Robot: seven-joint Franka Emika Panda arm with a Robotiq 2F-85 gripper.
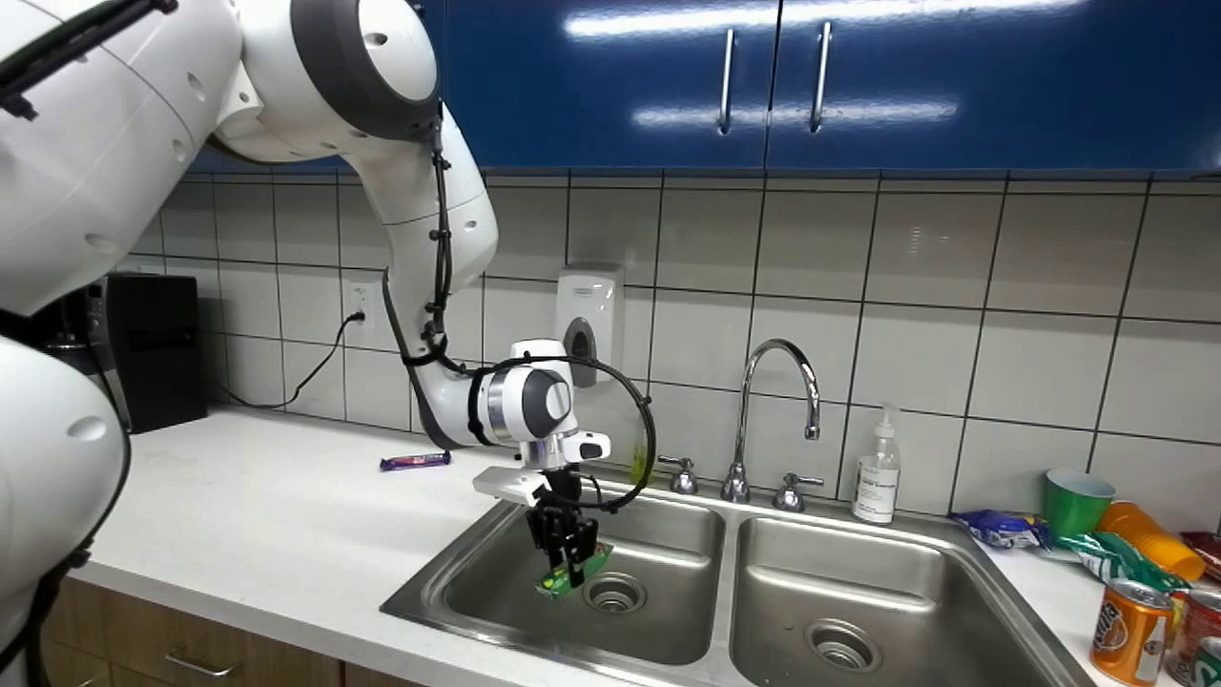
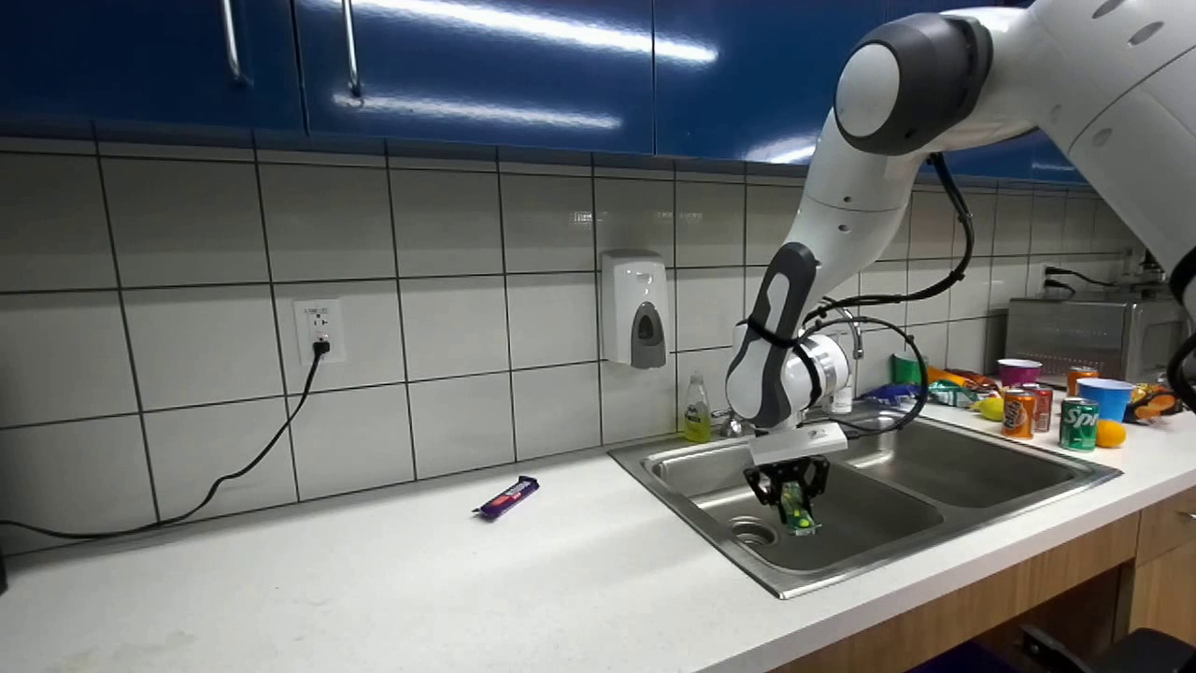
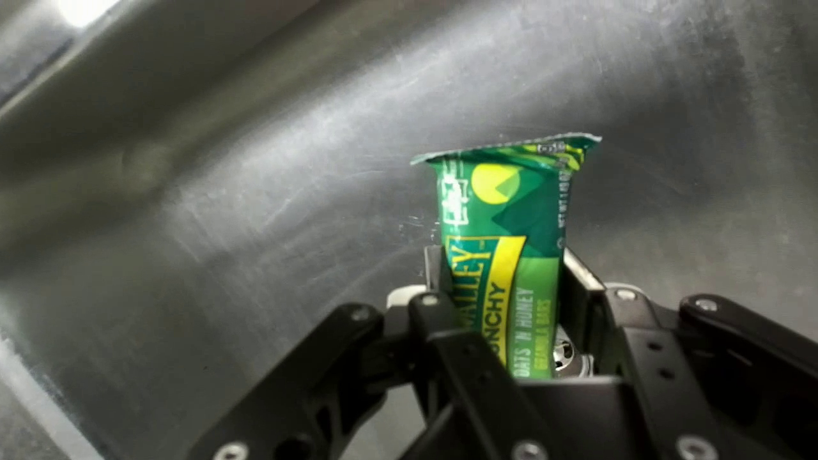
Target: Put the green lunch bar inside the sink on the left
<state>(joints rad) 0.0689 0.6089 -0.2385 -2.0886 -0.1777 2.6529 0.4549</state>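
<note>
Clasping the green bar (image 3: 501, 243) between its fingers (image 3: 583, 303), the gripper (image 3: 506, 275) hangs in the left basin (image 1: 668, 625), near the drain (image 1: 615, 594). In the wrist view the gripper covers the bar's near end; whether the bar touches the basin's bottom is hard to say.

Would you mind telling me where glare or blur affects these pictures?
Both exterior views: white glare streaks on the blue cabinets; wrist view: bright spot top left, sheen across the sink, print on the green lunch bar slightly soft but mostly legible.
</note>
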